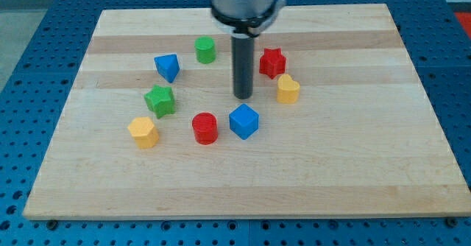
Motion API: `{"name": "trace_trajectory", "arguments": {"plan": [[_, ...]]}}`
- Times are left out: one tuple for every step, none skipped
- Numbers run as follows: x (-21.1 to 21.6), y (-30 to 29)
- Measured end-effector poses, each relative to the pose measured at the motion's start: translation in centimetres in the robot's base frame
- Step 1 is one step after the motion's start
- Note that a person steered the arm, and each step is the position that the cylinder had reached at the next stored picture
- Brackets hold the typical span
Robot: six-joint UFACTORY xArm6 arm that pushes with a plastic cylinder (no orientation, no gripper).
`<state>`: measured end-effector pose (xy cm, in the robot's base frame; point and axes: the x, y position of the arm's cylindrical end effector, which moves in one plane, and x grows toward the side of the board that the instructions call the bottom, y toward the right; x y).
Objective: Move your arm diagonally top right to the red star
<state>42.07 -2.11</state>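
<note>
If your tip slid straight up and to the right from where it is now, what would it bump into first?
Probably the red star. My tip sits below and left of it, nothing between them. The yellow block lies just right of that line, so depth leaves some doubt.

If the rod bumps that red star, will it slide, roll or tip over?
The red star sits flat and squat on the smooth wooden board, so it would probably slide, not roll or tip. Its points may make it spin if my tip catches it off-centre.
</note>
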Motion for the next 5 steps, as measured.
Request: {"name": "trace_trajectory", "arguments": {"plan": [[-0.6, -0.9], [-0.6, -0.9], [-0.6, -0.9], [-1.1, -0.9], [-2.5, -0.8]]}}
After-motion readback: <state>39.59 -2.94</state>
